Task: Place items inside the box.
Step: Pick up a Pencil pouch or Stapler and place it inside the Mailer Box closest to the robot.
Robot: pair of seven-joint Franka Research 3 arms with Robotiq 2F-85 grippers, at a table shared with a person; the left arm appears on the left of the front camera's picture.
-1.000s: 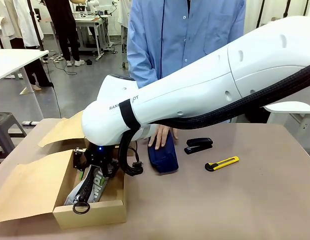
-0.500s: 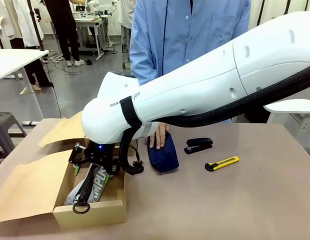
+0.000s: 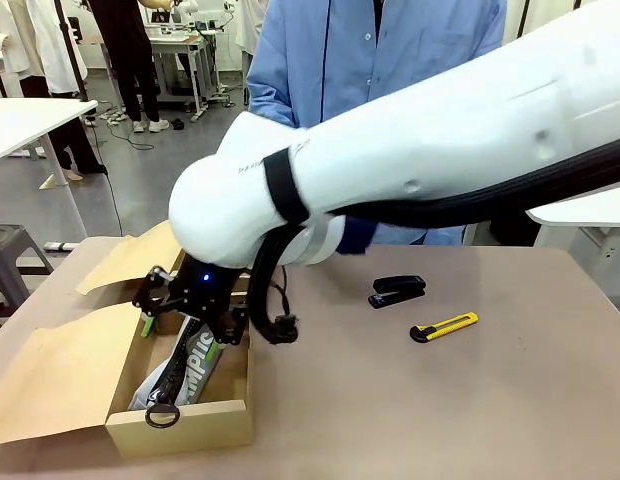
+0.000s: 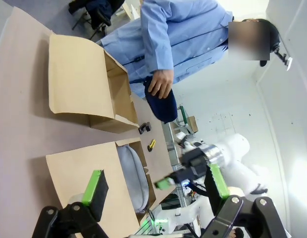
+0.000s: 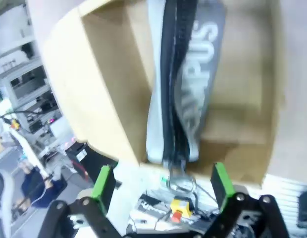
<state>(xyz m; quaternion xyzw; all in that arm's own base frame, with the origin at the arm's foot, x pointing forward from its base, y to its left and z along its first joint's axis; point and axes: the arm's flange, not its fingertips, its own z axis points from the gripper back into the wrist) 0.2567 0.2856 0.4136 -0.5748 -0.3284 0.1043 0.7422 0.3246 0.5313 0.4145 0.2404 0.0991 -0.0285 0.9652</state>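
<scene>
Front view, leftmost first: the box (image 3: 180, 425) stands open, and the grey zip pouch (image 3: 195, 365) already lies inside it, long axis running from the near wall to the far one, "CAMPUS" lettering up. Directly over the box hangs the right end effector (image 3: 187, 322) — jaws spread wide, nothing between them. The right wrist view looks down on the pouch, and the fingers are clear of it.

Right of the box, the person's hand (image 4: 161, 84) holds the navy zip pouch (image 4: 162, 105) up off the surface (image 3: 440, 420). Farther right of the box lie the black stapler (image 3: 397, 290) and, beyond it, the utility knife (image 3: 444, 326) — both lengthwise roughly left to right, well apart from the box.

The left end effector (image 4: 156, 184) is also open and empty, high and away from the box. I judge the right arm (image 3: 410, 150) the better placed: it would swing rightward from the box and set its jaws across the stapler's long axis.
</scene>
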